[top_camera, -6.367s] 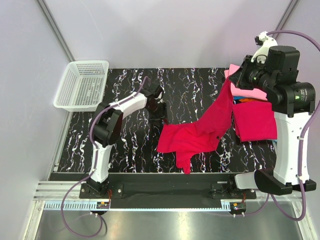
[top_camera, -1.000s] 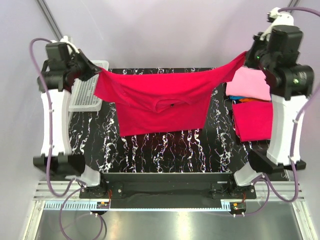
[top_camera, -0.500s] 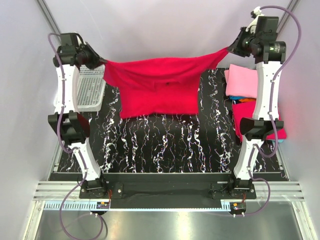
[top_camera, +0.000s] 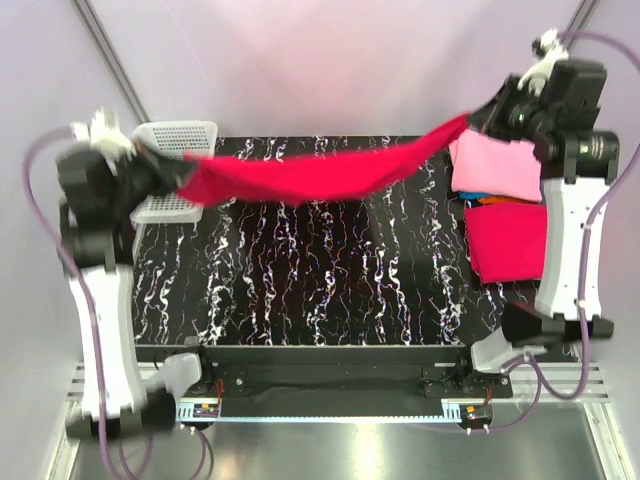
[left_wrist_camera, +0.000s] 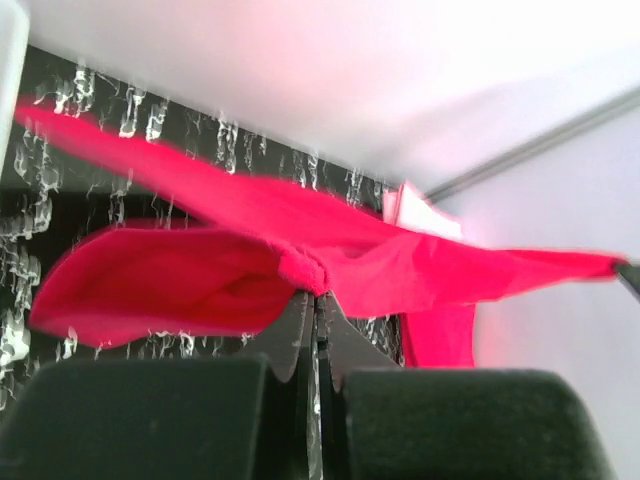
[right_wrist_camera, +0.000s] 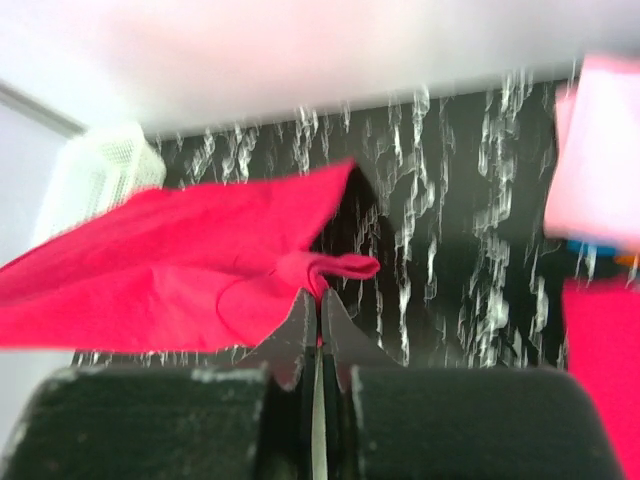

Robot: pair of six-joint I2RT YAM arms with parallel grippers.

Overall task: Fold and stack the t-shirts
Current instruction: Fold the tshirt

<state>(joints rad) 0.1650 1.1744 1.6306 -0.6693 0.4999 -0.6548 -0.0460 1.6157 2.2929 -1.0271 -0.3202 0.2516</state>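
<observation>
- Top external view gives you the red t-shirt (top_camera: 320, 175) strung as a long narrow band between both arms. It hangs over the far half of the table (top_camera: 330, 300) and looks clear of the surface.
- Your left gripper (top_camera: 172, 172) is clamped on the shirt's left end, just in front of the white mesh basket (top_camera: 185, 135). In the left wrist view its fingertips (left_wrist_camera: 290, 335) are pressed together, with a small bunch of red cloth caught at the tips.
- Your right gripper (top_camera: 480, 118) is clamped on the other end, at the far right corner. In the right wrist view the jaws are closed on a rolled fold of the same cloth.
- The relation that matters is the shirt's long axis. It runs left to right across the table, from one gripper straight to the other, and the right end sits farther back than the left.
- The cloth is gathered and sagging, not spread flat. You cannot tell from here which edge is collar and which is hem.
- At the right edge lies a pink t-shirt (top_camera: 495, 165) with slivers of turquoise and orange at its near side. A folded red t-shirt (top_camera: 508, 240) lies just in front of it. Both are far nearer your right arm.
- My read is that the bare table lies toward you from the hanging band. Laying the shirt down likely means bringing both ends nearer together and keeping that axis level.
</observation>
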